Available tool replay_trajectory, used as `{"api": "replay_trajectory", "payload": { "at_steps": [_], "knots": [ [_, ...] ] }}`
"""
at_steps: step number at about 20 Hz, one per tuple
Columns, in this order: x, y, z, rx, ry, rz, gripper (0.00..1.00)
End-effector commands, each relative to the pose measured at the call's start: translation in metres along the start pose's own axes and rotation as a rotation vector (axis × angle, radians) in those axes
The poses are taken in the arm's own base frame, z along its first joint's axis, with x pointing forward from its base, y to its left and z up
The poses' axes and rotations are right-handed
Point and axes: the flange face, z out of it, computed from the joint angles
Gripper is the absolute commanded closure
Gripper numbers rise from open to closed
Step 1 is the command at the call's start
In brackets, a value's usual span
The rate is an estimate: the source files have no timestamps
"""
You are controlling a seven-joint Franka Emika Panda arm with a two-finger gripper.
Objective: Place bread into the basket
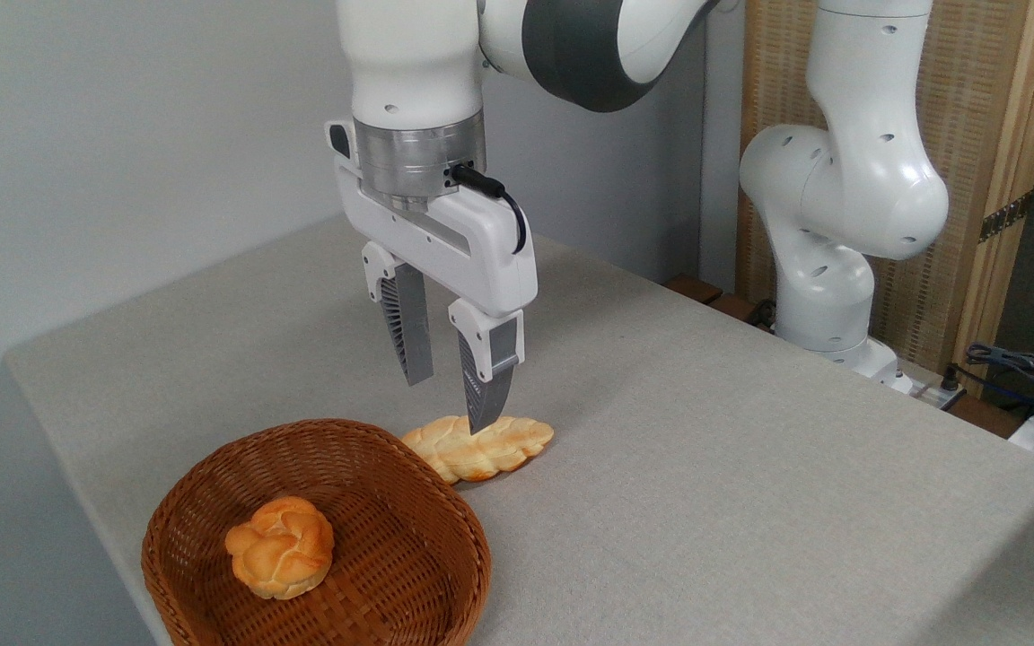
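Tool (pixel 451 404) agape, empty, just above bread (pixel 479 448).

The basket (pixel 409 574) is reddish-brown wicker with a fine woven pattern of ribs and rings. Inside the basket, a round knotted bun (pixel 280 547) is golden-yellow with orange-brown toasted folds. Just beyond the basket's far rim, the bread (pixel 481 447) is a braided loaf, pale golden with orange-brown patches. The worktop (pixel 705 467) under the basket is plain light grey-beige cloth. Above the basket's far side, the tool (pixel 451 405) has a white body and ridged grey fingers (pixel 411 334).
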Motion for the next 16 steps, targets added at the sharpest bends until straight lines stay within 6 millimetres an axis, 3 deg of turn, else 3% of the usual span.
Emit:
{"api": "replay_trajectory", "payload": {
  "at_steps": [1,9,16],
  "knots": [
    [-0.002,0.001,-0.002,-0.02,0.006,-0.014,0.0],
    [0.0,0.01,0.007,-0.043,-0.02,0.004,0.0],
    [0.02,0.053,0.045,-0.072,-0.062,0.135,0.0]
  ]
}}
